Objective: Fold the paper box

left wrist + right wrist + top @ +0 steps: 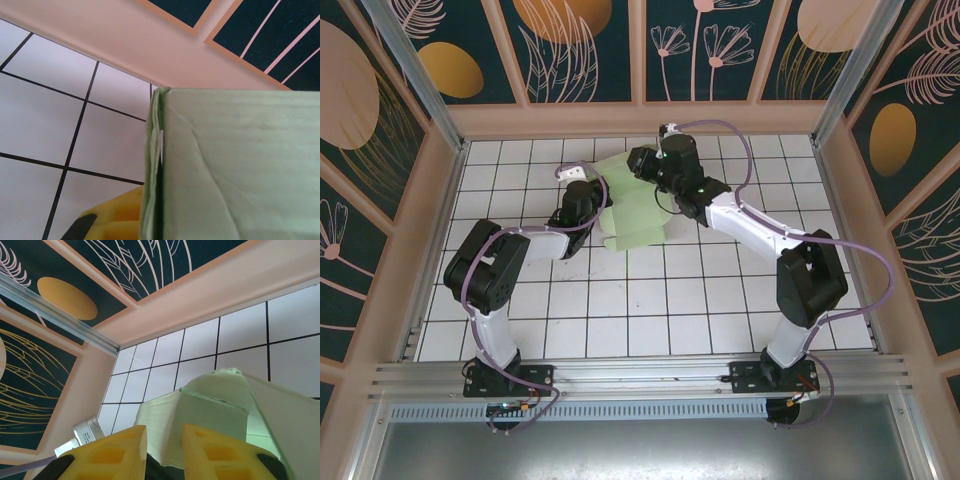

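The paper box (632,225) is pale mint-green card, partly raised off the white tiles at the middle back. My left gripper (592,200) is at its left edge. In the left wrist view the box's doubled wall (240,165) stands against one yellow finger (120,215); the left gripper (155,220) is shut on that edge, its other finger hidden behind the card. My right gripper (645,165) reaches in from the back right. Its fingers (120,450) stand a narrow gap apart, and a flap of the box (210,415) hangs into the gap of the right gripper (164,432).
The tiled floor (650,300) is ringed by pink walls; the back wall (640,118) is close behind the box. A small grey device (87,432) on the left wrist shows beside the right gripper's fingers.
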Tool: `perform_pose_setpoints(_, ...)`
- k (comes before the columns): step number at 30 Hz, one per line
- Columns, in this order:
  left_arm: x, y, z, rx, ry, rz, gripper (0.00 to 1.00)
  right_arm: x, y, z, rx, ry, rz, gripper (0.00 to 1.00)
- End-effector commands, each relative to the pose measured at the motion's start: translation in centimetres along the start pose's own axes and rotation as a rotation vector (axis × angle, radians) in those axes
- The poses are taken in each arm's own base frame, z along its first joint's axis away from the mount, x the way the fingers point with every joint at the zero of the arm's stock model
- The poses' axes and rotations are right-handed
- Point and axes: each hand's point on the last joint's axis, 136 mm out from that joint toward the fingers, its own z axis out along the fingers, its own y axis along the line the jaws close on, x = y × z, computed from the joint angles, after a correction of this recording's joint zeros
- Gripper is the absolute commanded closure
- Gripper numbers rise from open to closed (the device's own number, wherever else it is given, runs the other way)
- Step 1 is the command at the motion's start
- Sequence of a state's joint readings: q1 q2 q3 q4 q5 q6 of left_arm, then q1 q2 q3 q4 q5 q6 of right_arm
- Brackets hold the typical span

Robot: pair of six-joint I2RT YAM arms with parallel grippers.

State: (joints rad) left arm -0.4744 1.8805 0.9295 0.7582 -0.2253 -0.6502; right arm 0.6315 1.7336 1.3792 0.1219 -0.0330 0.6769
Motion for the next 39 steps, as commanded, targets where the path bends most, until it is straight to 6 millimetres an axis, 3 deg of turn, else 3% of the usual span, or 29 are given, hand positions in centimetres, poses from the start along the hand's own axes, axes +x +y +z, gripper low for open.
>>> perform_pose_setpoints(1, -1.2, -1.3, -0.6, 0.037, -0.032, 0.02, 1.0, -0.6, 0.2, 0.4, -0.011, -0.001, 0.056, 0.81)
perform_pose_setpoints(7, -1.5, -1.5, -0.7, 0.042, -0.04, 0.016, 1.0, -0.1, -0.2, 0.8, 0.006, 0.037, 0.072, 0.82)
perform_pose_setpoints(11, -1.3, -1.5, -0.6, 0.044, -0.033, 0.014, 1.0, 0.2, -0.4, 0.8, 0.006, 0.048, 0.074, 1.0)
perform_pose_setpoints(16, -1.0, -1.1, -0.7, 0.035, -0.03, 0.011, 1.0, 0.1, -0.4, 0.6, 0.006, 0.03, 0.064, 1.0)
perform_pose_setpoints(17, -1.0, -1.1, -0.8, 0.035, -0.03, 0.011, 1.0, 0.1, -0.5, 0.6, 0.01, 0.03, 0.062, 0.98)
perform_pose_setpoints(19, -1.2, -1.3, -0.8, 0.04, -0.032, 0.01, 1.0, 0.1, -0.6, 0.6, 0.013, 0.025, 0.058, 0.78)
perform_pose_setpoints(20, -1.2, -1.3, -0.8, 0.041, -0.031, 0.01, 1.0, 0.1, -0.6, 0.6, 0.014, 0.025, 0.057, 0.74)
perform_pose_setpoints(24, -1.2, -1.4, -0.8, 0.044, -0.032, 0.009, 1.0, 0.4, -1.0, 0.8, 0.022, 0.028, 0.056, 0.68)
perform_pose_setpoints(30, -1.2, -1.4, -0.8, 0.045, -0.031, 0.009, 1.0, 0.7, -0.7, 1.0, 0.009, 0.045, 0.05, 0.99)
perform_pose_setpoints(35, -1.2, -1.3, -0.8, 0.039, -0.031, 0.001, 1.0, -0.2, 0.1, 0.2, -0.002, 0.01, 0.01, 1.0)
perform_pose_setpoints(39, -0.7, -1.2, -0.3, 0.026, -0.003, -0.017, 1.0, -1.4, 2.2, -1.5, -0.041, -0.055, -0.111, 0.72)
